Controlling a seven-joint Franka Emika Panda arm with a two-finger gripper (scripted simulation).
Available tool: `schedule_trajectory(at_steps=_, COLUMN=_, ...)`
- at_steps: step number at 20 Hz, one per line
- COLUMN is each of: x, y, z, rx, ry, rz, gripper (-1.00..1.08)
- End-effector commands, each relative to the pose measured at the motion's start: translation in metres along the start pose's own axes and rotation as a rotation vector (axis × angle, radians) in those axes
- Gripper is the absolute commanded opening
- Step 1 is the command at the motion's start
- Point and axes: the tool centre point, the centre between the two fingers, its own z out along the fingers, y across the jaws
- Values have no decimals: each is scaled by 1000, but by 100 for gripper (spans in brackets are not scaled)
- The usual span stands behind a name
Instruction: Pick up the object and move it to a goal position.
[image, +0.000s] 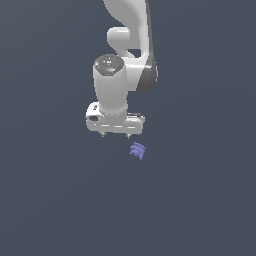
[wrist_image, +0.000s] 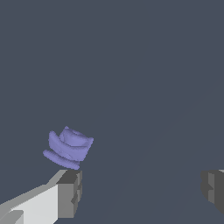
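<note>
We see the white arm (image: 127, 45) reaching down from the top of the exterior view, wrist pointing at the plain dark grey surface (image: 200, 200). The pincer (image: 115, 135) is wide open: only the two short tips poke out under the hand body in the exterior view, and in the wrist view the two dark fingertips (wrist_image: 70, 192) stand far apart with nothing between them. It holds nothing. The object (image: 138, 150), a small lavender-blue blocky piece with ridged faces, sits just past the pincer tip on the exterior view's right and a bit lower in that picture. In the wrist view we see the object (wrist_image: 68, 148) lying tilted, just beyond one fingertip and outside the gap, not between the fingers. We see a thin gap between it and that fingertip, so no contact as far as we can tell. We cannot tell from either view how high the pincer is above the surface, since the ground has no texture and the object casts no clear shadow.
</note>
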Motion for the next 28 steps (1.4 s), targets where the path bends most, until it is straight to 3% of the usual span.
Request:
schedule_trajectory(at_steps=1, x=0, y=0, z=0, rx=0, ry=0, rz=0, gripper=100)
schedule_trajectory(at_steps=16, x=-7, y=-12, z=2, rx=24, ry=-29, rz=20, gripper=100)
schedule_trajectory(at_steps=28, x=-8, y=-26, z=18, rx=17, ry=-24, rz=-185, gripper=100)
